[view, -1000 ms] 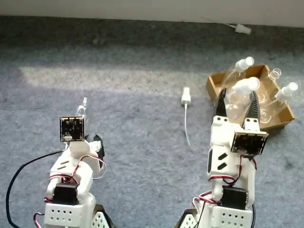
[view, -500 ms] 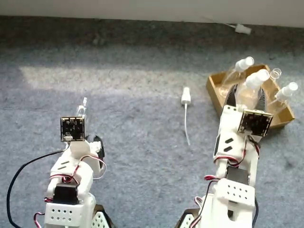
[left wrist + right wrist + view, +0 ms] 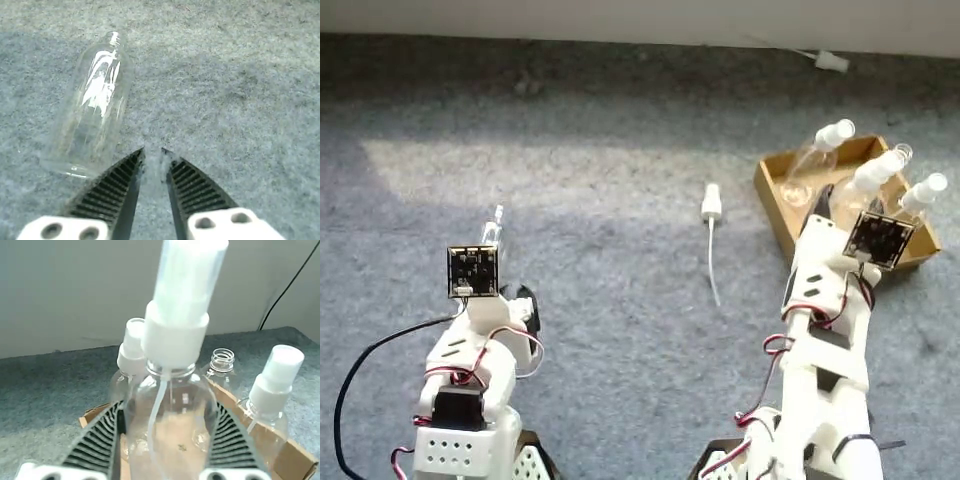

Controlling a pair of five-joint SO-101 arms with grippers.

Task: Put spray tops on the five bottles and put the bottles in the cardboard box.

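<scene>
While the capped bottle (image 3: 172, 427) is pinched at its body between the spread jaws of the right gripper (image 3: 169, 409), it hangs over the box (image 3: 770, 195) at the right of the high view. Two more capped bottles (image 3: 820, 150) (image 3: 918, 195) lean in the box, and an uncapped one (image 3: 222, 362) stands between them, towards the back.

At centre frame a spray top (image 3: 711, 205) lies on the carpet (image 3: 620, 300), its tube trailing downward. Another top (image 3: 830, 62) lies at the upper right by the wall. At left, a bare bottle (image 3: 95, 105) lies on its side just beside the left gripper (image 3: 152, 152), whose jaws are nearly pressed together on nothing.

The box looks crowded. Lowering the held bottle could nudge its leaning neighbours or tip the uncapped one, and a tilted release might send it over the low wall. The uncapped bottle in the box probably still needs a top.

No label, brand or writing can be read on the bottles or box.
</scene>
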